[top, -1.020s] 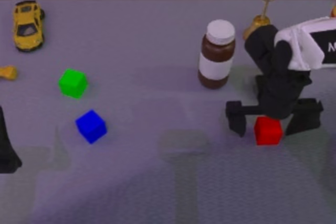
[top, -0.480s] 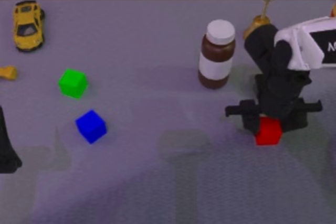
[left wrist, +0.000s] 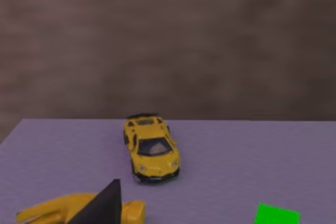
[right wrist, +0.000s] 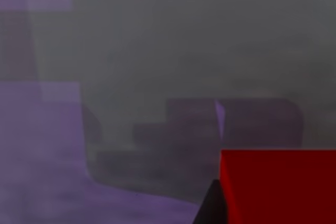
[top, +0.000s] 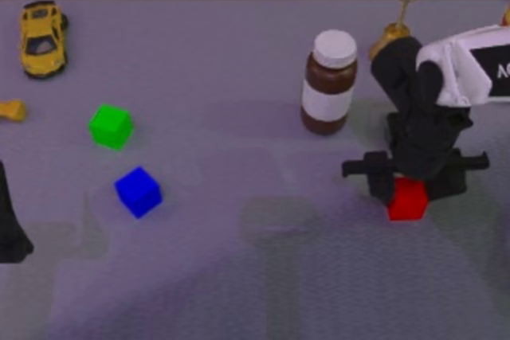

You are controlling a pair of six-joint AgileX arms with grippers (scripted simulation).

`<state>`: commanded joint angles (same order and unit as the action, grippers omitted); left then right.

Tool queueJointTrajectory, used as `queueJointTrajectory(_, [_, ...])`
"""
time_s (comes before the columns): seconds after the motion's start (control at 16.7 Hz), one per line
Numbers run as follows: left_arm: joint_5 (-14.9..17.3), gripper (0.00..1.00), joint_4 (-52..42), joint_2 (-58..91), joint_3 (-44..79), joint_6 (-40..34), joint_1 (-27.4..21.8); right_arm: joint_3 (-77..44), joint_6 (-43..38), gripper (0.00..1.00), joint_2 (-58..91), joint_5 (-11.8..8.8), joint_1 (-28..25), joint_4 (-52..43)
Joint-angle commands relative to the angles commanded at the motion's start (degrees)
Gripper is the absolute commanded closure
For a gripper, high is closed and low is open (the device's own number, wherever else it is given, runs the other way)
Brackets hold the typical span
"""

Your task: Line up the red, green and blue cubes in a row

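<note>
The red cube point(top: 408, 199) sits on the worktop point(top: 255, 276), clasped between the fingers of the right pincer point(top: 409, 183). The green cube point(top: 110, 126) and blue cube point(top: 138, 191) lie well apart from this pincer, so no row exists yet. The left arm waits parked; its pincer state I cannot tell.

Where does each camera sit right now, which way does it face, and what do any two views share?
Top view: above the table, looking down; shows the right hand shut on the red cube, and the left arm parked at the table's left edge.
Left wrist view: on the left arm, facing the yellow toy car and the far wall; a dark fingertip shows.
Right wrist view: on the right arm, close to the red cube; a dark finger beside it.
Shared: the green cube in top and left wrist views.
</note>
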<state>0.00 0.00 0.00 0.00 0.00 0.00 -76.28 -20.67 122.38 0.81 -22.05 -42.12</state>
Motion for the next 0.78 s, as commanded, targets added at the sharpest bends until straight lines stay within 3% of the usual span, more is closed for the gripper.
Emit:
queueJointTrajectory(0.48, [0.0, 0.0, 0.0, 0.0, 0.0, 0.0, 0.0, -6.4, 0.1, 1.0, -5.5, 0.0, -0.4, -12.5])
queueJointTrajectory(0.78, [0.0, 0.0, 0.0, 0.0, 0.0, 0.0, 0.0, -7.2, 0.1, 1.0, -6.3, -0.1, -0.2, -13.8])
